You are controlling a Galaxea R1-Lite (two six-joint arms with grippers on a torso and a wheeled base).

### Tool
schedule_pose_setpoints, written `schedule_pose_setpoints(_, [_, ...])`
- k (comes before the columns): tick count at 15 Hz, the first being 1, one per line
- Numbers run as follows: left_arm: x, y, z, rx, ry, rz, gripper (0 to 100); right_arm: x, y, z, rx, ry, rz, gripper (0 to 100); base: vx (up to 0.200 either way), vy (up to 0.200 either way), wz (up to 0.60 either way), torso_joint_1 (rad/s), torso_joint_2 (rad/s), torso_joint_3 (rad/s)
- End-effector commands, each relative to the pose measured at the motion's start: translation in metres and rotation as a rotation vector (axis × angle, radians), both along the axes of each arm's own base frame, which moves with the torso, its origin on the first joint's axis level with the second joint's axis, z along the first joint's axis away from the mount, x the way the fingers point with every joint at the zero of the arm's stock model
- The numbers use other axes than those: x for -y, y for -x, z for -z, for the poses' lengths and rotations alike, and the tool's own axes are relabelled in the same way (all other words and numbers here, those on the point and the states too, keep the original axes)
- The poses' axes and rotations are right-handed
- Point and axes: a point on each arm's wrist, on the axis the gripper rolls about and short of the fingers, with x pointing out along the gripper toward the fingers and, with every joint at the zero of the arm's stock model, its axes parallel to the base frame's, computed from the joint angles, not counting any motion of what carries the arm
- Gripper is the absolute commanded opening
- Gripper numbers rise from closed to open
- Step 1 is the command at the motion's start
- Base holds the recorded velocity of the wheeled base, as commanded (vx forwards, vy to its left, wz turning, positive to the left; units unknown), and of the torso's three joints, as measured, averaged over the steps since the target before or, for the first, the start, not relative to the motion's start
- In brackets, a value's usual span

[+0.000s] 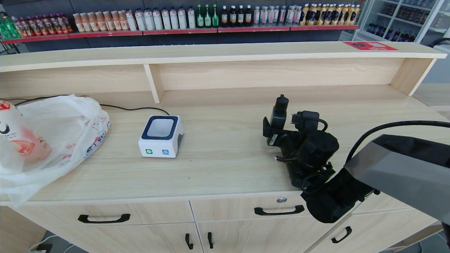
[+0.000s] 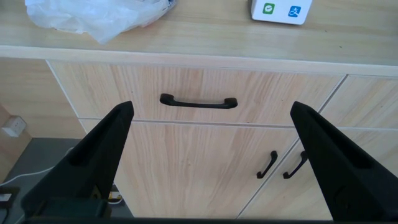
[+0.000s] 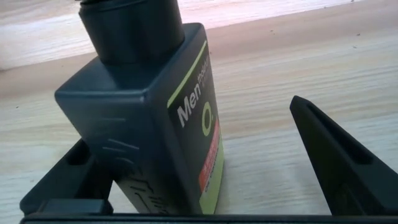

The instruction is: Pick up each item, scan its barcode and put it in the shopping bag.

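Wooden counter (image 1: pixel 218 165), right arm (image 1: pixel 386 165) low, jaws apart astride dark bottle (image 1: pixel 280 109).

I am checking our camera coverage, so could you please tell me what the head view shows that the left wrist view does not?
Head view, not left wrist: the right hand, open around the dark bottle standing on the counter, a pink bottle inside the shopping bag, and the drinks shelf behind. Left wrist view, not head: the left hand, open, held in front of the counter. Both: the shopping bag, the white scanner and the drawer handle beneath them.
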Motion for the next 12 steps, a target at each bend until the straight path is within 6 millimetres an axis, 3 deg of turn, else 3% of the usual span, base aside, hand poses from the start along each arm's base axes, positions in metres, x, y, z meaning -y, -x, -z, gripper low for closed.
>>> schedule_pose_setpoints(1, [0.000, 0.000, 0.000, 0.001, 0.000, -0.001, 100, 0.000, 0.000, 0.001, -0.003, 0.001, 0.002, 100, 0.000, 0.000, 0.00, 0.000, 0.00, 0.000])
schedule_pose_setpoints(2, [0.000, 0.000, 0.000, 0.001, 0.000, 0.000, 100, 0.000, 0.000, 0.002, -0.004, 0.002, 0.002, 0, 0.000, 0.000, 0.00, 0.000, 0.00, 0.000])
schedule_pose_setpoints(12, [0.000, 0.000, 0.000, 0.001, -0.003, -0.001, 100, -0.007, 0.008, -0.012, 0.026, -0.024, -0.031, 0, 0.000, 0.000, 0.00, 0.000, 0.00, 0.000])
